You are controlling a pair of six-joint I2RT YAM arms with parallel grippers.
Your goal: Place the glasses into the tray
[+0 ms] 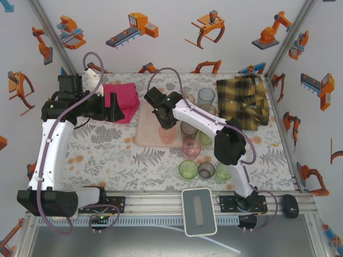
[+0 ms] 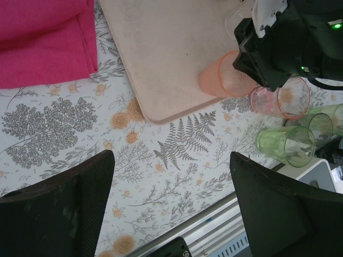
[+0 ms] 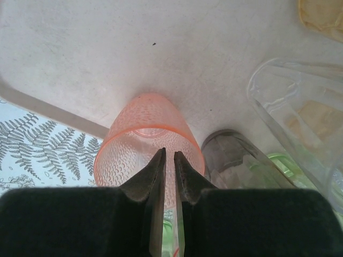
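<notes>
Right wrist view: we're seeing right gripper [image 3: 168,155] pinching rim of translucent orange plastic tumbler [image 3: 142,134], 5 o'clock on pale pink tray [image 1: 147,128]; overhead's hiding that pinch. Left gripper [image 2: 171,155] is gaping.

Orange glass [image 3: 144,134]: translucent dimpled plastic | tray [image 3: 80,48]: matt, faintly speckled | my right fingers [image 3: 150,178]: smooth matt black | towel [image 2: 43,37]: matt cloth.

The left arm [image 1: 51,144] rises from its base and bends right at the elbow; the left gripper [image 2: 171,160] hangs with jaws wide apart. The right arm [image 1: 206,122] reaches forward and left. The right gripper [image 3: 169,156] points down, jaws nearly together, pinching the rim of an orange glass [image 3: 144,134].
</notes>
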